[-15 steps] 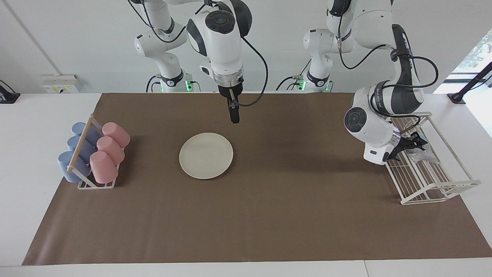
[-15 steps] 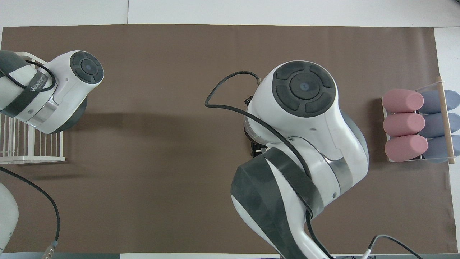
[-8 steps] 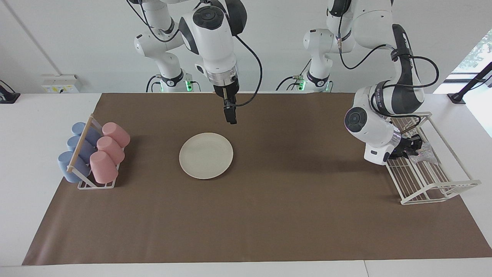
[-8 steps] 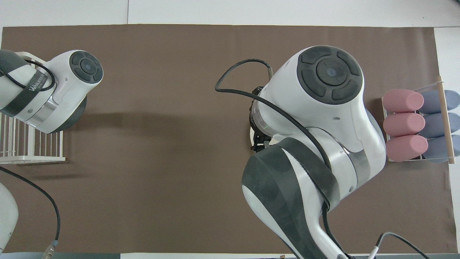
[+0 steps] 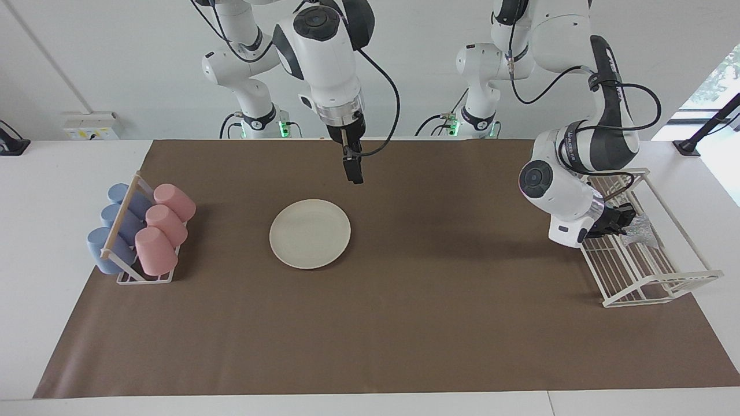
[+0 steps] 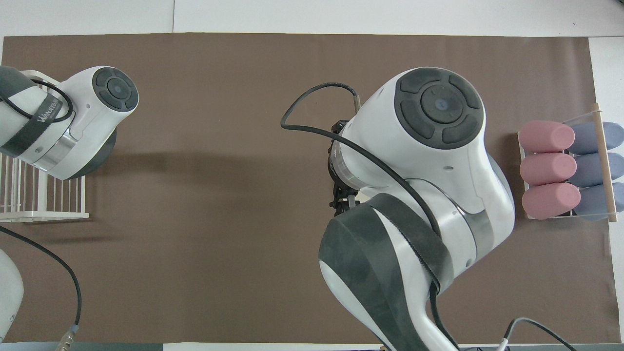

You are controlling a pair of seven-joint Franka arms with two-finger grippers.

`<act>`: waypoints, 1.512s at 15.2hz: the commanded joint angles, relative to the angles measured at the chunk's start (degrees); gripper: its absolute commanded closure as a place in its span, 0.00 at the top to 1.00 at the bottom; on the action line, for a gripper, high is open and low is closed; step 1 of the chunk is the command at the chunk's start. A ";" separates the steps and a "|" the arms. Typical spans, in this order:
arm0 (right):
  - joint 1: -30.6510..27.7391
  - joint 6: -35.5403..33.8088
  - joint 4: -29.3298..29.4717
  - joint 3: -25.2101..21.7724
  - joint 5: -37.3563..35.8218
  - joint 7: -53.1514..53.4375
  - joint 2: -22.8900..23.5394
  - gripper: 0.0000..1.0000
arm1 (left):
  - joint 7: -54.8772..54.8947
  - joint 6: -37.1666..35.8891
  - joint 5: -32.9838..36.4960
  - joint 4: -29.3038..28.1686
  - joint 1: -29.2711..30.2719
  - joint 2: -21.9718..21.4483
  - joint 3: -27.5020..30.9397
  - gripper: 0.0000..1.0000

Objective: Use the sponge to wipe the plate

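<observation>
- Presently the left gripper [image 5: 617,222] is down in the white wire rack [image 5: 653,283] at the left arm's end of the table, fingers pinched together on the sponge [image 5: 639,233].
- Sponge: small crinkled silvery pad, lying on the rack's wires, its free end trailing away from the claw toward the table's edge. Not yet lifted, as far as can be judged.
- Plate [image 5: 310,233]: flat on the brown mat [image 5: 404,323] near mid-table, well apart from the rack, toward the right arm's end; bare.
- Right gripper [image 5: 353,173] hangs above the mat just beside the plate's robot-side rim, jaws apart, holding nothing; this arm waits.
- Key relation: the sponge must travel sideways along the table from rack to plate; the right arm is nearer the plate, the left has the sponge.
- Cup rack [image 5: 141,231] with pink and blue cups stands past the plate, clear of that path.
</observation>
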 commanded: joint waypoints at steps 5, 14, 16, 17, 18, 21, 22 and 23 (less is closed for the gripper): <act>3.07 -6.57 1.87 0.16 -2.82 2.48 -0.15 1.00 | 7.59 -2.40 0.70 7.49 0.36 0.15 0.13 0.00; 2.98 -5.87 1.70 0.16 -3.35 2.30 -0.06 1.00 | 13.95 -13.65 -40.11 22.00 1.50 -0.46 0.57 0.00; 3.07 -5.87 1.70 0.16 -3.26 2.30 -0.06 1.00 | 13.60 -13.57 -51.71 22.00 4.31 -1.42 0.48 0.00; 3.07 -5.87 1.70 0.16 -3.26 2.30 -0.06 1.00 | 13.51 -13.57 -57.26 22.00 5.45 -2.13 0.48 0.00; 3.07 -5.78 1.70 0.16 -3.26 2.30 -0.06 1.00 | 13.42 -13.31 -63.84 21.92 7.12 -2.39 0.48 0.00; 3.07 -5.25 1.70 0.16 -3.26 2.30 -0.06 1.00 | 13.42 -12.60 -78.56 19.56 9.68 -3.71 0.22 0.00; 3.07 -5.25 1.70 0.16 -3.26 2.30 -0.06 1.00 | 13.51 -11.47 -81.97 17.80 9.77 -4.67 0.31 0.00; 3.07 -5.25 1.70 0.16 -3.17 2.39 -0.06 1.00 | 13.51 -9.20 -86.18 15.09 10.20 -5.73 0.31 0.00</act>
